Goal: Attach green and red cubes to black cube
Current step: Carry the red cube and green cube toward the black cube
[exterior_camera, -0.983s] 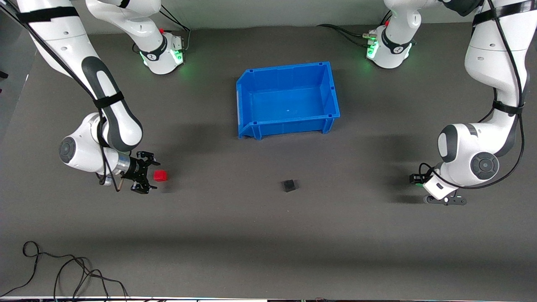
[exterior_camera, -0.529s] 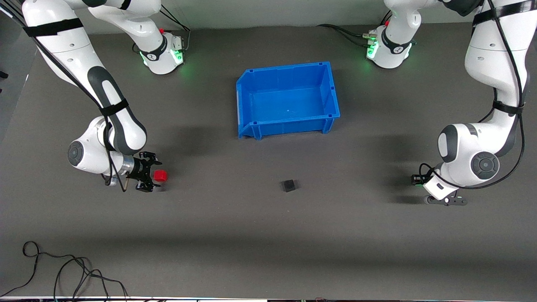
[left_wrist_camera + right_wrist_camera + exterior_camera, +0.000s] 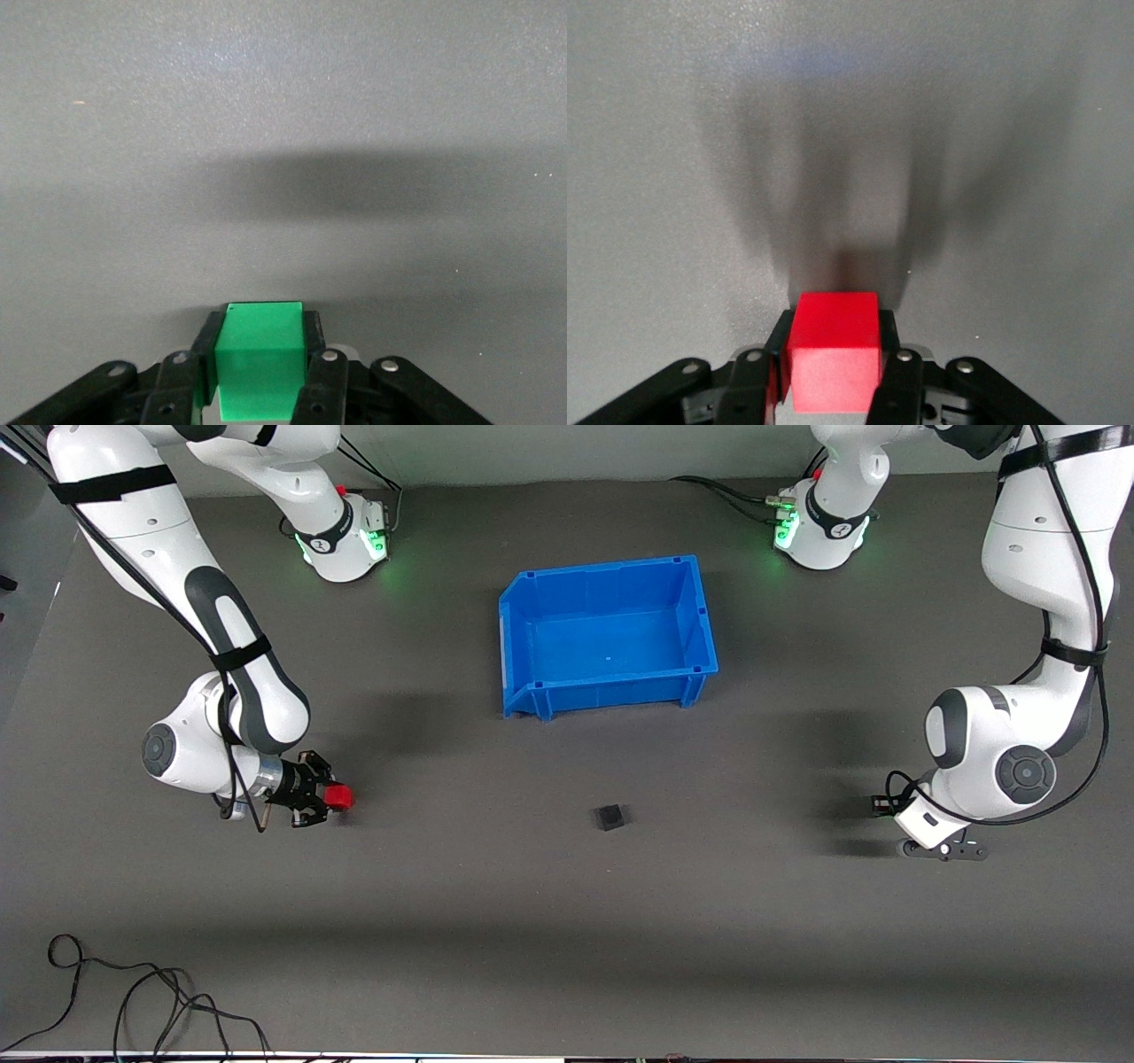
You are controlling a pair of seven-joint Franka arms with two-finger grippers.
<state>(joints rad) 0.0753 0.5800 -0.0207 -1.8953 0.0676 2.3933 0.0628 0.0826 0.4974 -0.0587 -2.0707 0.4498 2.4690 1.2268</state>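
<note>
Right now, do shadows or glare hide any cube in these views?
Front view: the black cube is low-contrast on the dark mat but visible. Right wrist view: shadow streaks lie above the red cube, which stays bright. Left wrist view: green cube clear, no glare.

The left gripper holds the green cube clamped between its two black fingers, one pressed flat against each side of the cube. The cube's top face and its face toward the camera both show, bright and evenly coloured, with square edges. Past the cube lies the plain grey mat. A broad, soft-edged shadow crosses the mat above the cube, apart from it. Bare mat fills everything around the cube.
</note>
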